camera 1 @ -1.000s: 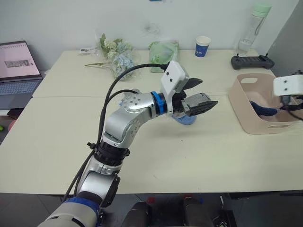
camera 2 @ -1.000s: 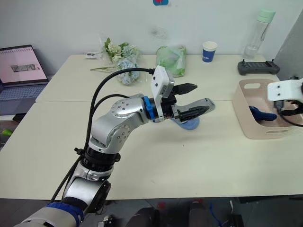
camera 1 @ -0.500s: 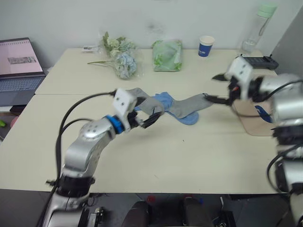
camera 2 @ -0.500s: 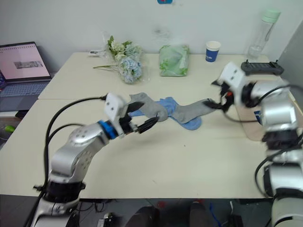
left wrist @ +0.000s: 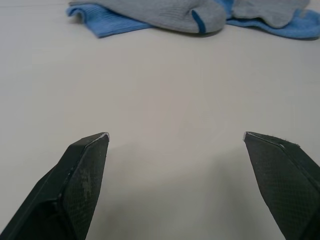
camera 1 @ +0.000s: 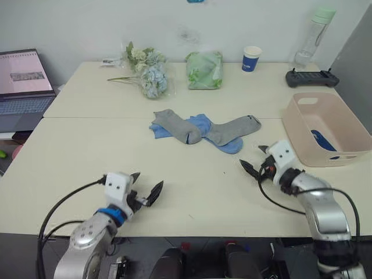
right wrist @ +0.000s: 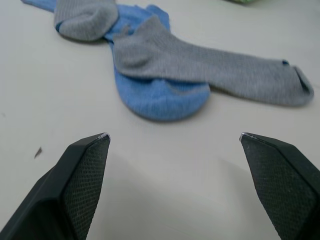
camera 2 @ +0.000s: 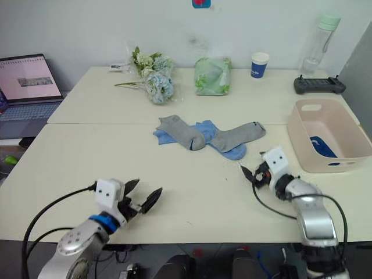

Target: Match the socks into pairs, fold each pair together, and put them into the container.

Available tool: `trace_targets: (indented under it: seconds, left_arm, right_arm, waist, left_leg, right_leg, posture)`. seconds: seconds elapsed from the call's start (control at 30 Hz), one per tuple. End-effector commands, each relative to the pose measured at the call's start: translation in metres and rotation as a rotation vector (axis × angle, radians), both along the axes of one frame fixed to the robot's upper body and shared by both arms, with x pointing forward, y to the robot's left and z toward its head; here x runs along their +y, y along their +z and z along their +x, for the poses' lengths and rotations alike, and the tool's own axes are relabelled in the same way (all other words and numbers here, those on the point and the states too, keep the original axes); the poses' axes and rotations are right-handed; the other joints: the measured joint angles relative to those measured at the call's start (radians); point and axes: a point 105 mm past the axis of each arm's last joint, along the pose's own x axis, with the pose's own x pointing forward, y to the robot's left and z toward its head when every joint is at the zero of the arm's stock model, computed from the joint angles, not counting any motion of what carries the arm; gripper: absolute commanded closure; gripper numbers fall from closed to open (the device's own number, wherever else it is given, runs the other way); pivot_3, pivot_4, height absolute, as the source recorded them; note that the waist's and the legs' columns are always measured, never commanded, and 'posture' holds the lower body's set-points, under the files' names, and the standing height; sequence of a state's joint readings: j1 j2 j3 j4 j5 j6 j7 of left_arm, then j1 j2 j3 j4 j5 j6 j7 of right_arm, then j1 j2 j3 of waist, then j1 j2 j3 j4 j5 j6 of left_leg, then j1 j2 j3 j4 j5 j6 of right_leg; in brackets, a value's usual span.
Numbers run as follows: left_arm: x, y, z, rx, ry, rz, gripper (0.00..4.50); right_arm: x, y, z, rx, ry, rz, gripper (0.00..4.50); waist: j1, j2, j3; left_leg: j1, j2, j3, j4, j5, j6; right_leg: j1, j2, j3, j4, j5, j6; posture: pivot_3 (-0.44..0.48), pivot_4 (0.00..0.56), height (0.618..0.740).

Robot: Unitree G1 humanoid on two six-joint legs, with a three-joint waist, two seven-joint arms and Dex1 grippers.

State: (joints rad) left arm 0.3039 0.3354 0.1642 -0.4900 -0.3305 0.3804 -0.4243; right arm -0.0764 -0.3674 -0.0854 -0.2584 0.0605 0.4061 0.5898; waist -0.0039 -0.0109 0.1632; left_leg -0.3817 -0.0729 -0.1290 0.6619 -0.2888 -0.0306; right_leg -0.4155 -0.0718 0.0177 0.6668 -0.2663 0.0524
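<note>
both grippers sit low over the table (camera 1: 70, 157) with fingers spread wide and empty, the left gripper (camera 1: 146, 193) near its front edge, the right gripper (camera 1: 254, 165) just short of the grey socks (camera 1: 229, 129) lying over light blue socks (camera 1: 200, 123); something navy, probably a sock (camera 1: 321, 140), lies in the container (camera 1: 299, 136).

Even, bright indoor light from overhead; no glare on the matte table (camera 1: 192, 192), shadows are soft and short, e.g. a faint one under the left gripper (left wrist: 175, 137) in its wrist view. Head views are sharp across the frame with mild wide-angle bowing at the table edges. Wrist views focus on the mid-distance: the grey socks (right wrist: 200, 65) show knit texture, while the near black fingertips (right wrist: 85, 165) are slightly soft.
</note>
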Motion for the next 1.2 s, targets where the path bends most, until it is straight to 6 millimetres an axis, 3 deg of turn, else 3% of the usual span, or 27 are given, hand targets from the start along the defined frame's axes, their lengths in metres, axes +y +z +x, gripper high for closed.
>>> trace_targets:
  seconds: [0.03, 0.13, 0.23, 0.33, 0.5, 0.73, 0.93, 1.2]
  left_arm:
    - [0.007, 0.01, -0.003, -0.061, 0.029, 0.023, 0.0]
    - [0.006, 0.011, -0.001, -0.064, 0.017, 0.033, 0.0]
    - [0.001, 0.019, 0.01, -0.09, -0.021, 0.048, 0.0]
    - [-0.013, 0.028, 0.036, -0.115, -0.118, 0.119, 0.0]
    - [-0.051, 0.041, 0.091, -0.162, -0.266, 0.195, 0.0]
    - [-0.093, 0.026, 0.133, -0.132, -0.386, 0.265, 0.0]
    - [-0.102, 0.018, 0.153, -0.125, -0.39, 0.303, 0.0]
    - [-0.099, 0.025, 0.172, -0.138, -0.35, 0.281, 2.39]
  right_arm:
    - [0.0, 0.012, -0.008, -0.089, -0.012, -0.008, 0.03]
    - [0.005, 0.013, -0.009, -0.1, -0.002, -0.008, 0.03]
    - [0.022, 0.024, -0.006, -0.125, 0.087, 0.012, 0.03]
    - [0.055, 0.043, -0.01, -0.125, 0.313, 0.041, 0.03]
    - [0.081, 0.058, -0.006, -0.09, 0.458, 0.015, 0.03]
    - [0.077, 0.054, 0.006, -0.096, 0.324, 0.058, 0.03]
    - [0.072, 0.052, 0.002, -0.1, 0.288, 0.05, 0.03]
    - [0.065, 0.057, 0.002, -0.115, 0.265, 0.037, 0.0]
  waist:
    - [0.001, 0.0, 0.0]
    - [-0.001, 0.0, 0.0]
    - [-0.002, 0.0, 0.0]
    - [-0.002, 0.0, 0.0]
    - [0.004, -0.002, -0.002]
    - [-0.003, -0.004, -0.003]
    - [-0.005, -0.004, -0.003]
    - [-0.006, -0.004, -0.003]
  left_leg:
    - [0.002, 0.0, 0.0, 0.0, 0.0, 0.0]
    - [0.006, 0.0, 0.0, 0.0, -0.003, 0.005]
    - [0.008, 0.0, 0.0, -0.001, -0.002, 0.004]
    - [0.008, 0.0, 0.0, 0.0, -0.002, 0.003]
    - [0.008, -0.001, -0.001, 0.0, -0.002, 0.004]
    - [0.007, -0.003, -0.001, 0.001, -0.002, 0.004]
    - [0.006, -0.002, -0.001, 0.001, -0.002, 0.003]
    - [0.006, -0.003, -0.001, 0.002, -0.002, 0.004]
  right_leg:
    - [0.003, 0.0, 0.0, -0.001, 0.0, 0.0]
    - [0.007, 0.001, 0.0, -0.002, 0.0, 0.0]
    - [0.009, 0.002, -0.001, -0.002, 0.0, 0.0]
    - [0.01, 0.003, -0.001, -0.002, 0.0, 0.0]
    - [0.01, 0.004, -0.002, -0.004, -0.001, 0.001]
    - [0.008, 0.002, -0.002, -0.004, -0.001, 0.001]
    - [0.007, 0.001, -0.002, -0.002, -0.001, 0.001]
    - [0.007, 0.002, -0.002, -0.002, -0.001, 0.001]
  posture:
    - [0.0, 0.15, 0.74]
    - [0.0, 0.15, 0.74]
    - [0.0, 0.15, 0.74]
    - [0.0, 0.15, 0.74]
    - [0.0, 0.15, 0.74]
    - [0.0, 0.15, 0.74]
    - [0.0, 0.15, 0.74]
    - [0.0, 0.15, 0.74]
